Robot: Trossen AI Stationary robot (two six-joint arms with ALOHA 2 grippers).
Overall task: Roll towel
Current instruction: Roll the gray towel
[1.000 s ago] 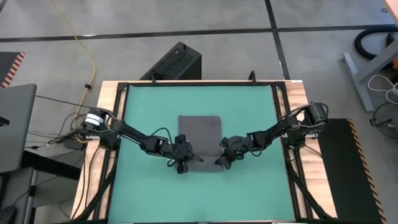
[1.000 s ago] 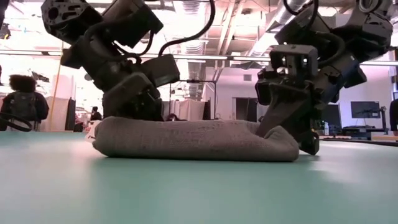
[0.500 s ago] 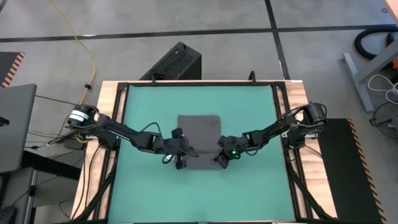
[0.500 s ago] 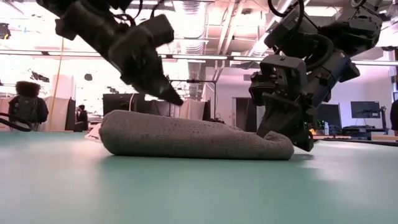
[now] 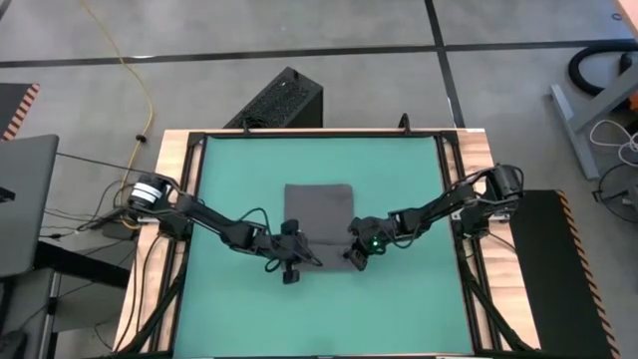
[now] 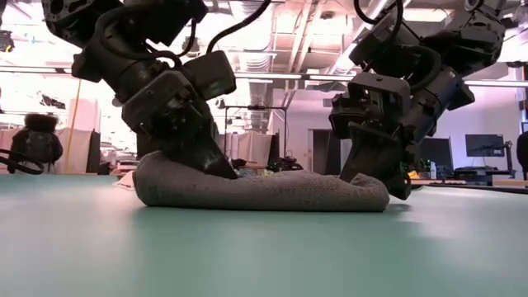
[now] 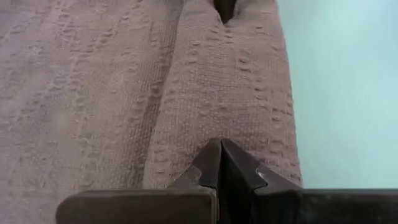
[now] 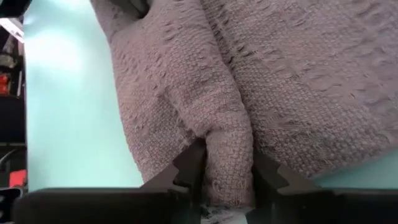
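The towel (image 5: 319,217) is lying mid-mat (image 5: 399,309) on the bench, its near edge turned into a low roll. The left gripper (image 6: 216,163), raised clear half a second ago, is now pressing down on the roll's left end, jaws shut and empty. The right gripper (image 8: 225,167) is pinching the roll's right end between narrowed jaws. Judgement: both ends are being secured for another turn.

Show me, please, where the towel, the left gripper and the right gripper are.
towel (image 5: 319,204): high view, its flat unrolled part.
left gripper (image 7: 220,149): left wrist view, closed fingertips on the roll.
right gripper (image 8: 228,158): right wrist view, between fingertips pinching the roll's end.
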